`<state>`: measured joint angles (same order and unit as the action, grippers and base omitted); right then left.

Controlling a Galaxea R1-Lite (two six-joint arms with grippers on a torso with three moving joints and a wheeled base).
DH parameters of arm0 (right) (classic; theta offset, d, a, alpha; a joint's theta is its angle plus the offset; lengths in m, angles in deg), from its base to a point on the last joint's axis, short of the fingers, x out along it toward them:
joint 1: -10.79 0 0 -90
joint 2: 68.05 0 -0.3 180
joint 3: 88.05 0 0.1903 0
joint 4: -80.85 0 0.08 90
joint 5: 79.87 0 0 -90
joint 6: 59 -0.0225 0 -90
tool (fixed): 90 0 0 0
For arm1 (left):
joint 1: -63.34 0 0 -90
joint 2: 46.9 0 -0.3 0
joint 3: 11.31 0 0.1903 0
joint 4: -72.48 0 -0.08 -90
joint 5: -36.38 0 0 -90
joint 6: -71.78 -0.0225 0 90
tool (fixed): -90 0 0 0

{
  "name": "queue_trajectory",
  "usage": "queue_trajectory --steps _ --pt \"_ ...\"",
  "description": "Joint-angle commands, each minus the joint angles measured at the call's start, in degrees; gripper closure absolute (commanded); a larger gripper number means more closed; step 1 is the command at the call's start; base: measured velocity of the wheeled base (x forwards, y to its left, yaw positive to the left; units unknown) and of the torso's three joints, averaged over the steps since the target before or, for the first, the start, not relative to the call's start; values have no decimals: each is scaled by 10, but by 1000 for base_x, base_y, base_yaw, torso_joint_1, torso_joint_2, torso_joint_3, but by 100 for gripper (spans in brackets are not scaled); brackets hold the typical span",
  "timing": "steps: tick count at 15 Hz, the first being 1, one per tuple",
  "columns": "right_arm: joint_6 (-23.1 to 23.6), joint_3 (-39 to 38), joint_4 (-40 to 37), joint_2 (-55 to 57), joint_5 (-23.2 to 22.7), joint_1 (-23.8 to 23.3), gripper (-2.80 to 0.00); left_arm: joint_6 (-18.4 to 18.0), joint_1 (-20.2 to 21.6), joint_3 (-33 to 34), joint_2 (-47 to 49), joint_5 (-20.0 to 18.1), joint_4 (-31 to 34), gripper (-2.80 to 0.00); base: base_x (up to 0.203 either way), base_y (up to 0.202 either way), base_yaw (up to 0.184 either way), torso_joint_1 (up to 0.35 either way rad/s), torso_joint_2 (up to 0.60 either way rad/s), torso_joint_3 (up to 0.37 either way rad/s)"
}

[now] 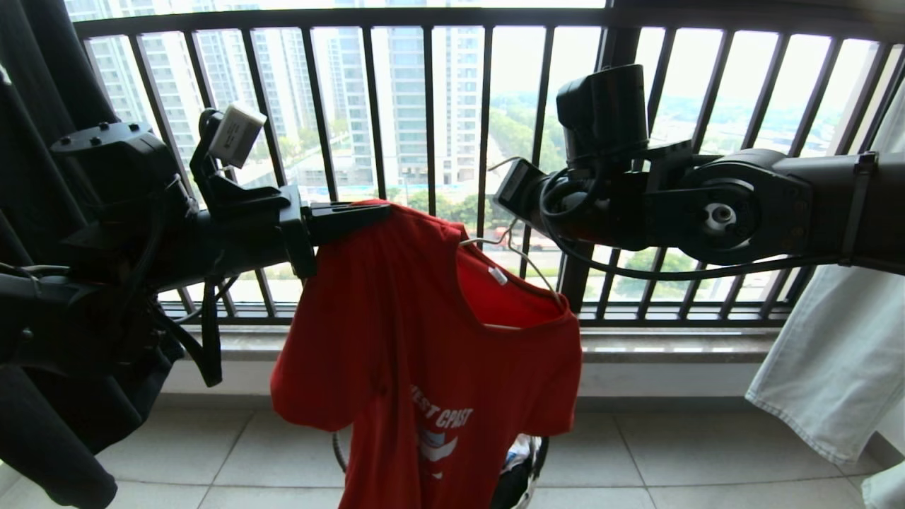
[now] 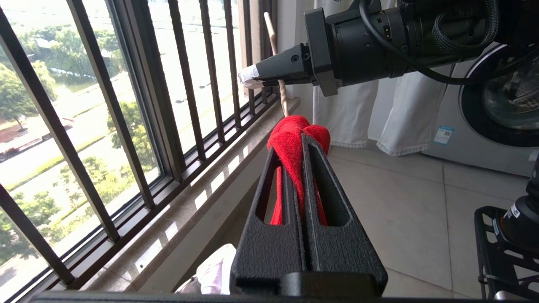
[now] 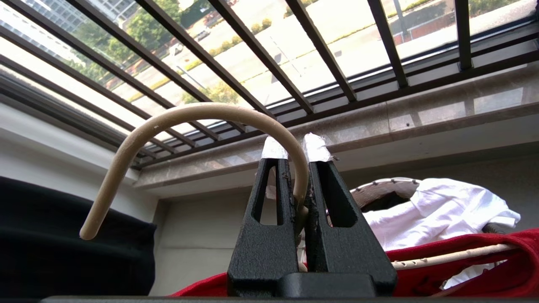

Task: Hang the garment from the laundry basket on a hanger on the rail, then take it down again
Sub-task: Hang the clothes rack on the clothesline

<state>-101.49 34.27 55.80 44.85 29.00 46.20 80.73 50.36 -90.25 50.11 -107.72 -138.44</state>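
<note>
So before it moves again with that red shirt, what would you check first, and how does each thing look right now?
1. Left gripper shut on the red shirt: ok, cloth is pinched between the fingers.
2. Right gripper shut on the hanger: ok, clamped at the base of the hook.
3. Hanger inside the shirt's neck: ok on one shoulder; the other side cannot tell.
4. Hook free of the railing: ok.
5. Overhead rail within reach: cannot tell, not in view.
6. Shirt clear of the basket: cannot tell, the hem hangs out of view.
</note>
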Motion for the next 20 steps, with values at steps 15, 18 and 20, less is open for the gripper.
queue_trajectory --steps 15,18,20 --pt "2 4 1 -14 1 -14 0 -19 14 5 -2 -7 -2 -280 0 0 0 0 0 0" --pt "3 4 1 -14 1 -18 0 -20 14 8 -11 -7 -2 -280 0 0 0 0 0 0" --pt "3 5 2 -15 1 -23 0 -20 14 14 -27 -8 -2 -280 0 0 0 0 0 0"
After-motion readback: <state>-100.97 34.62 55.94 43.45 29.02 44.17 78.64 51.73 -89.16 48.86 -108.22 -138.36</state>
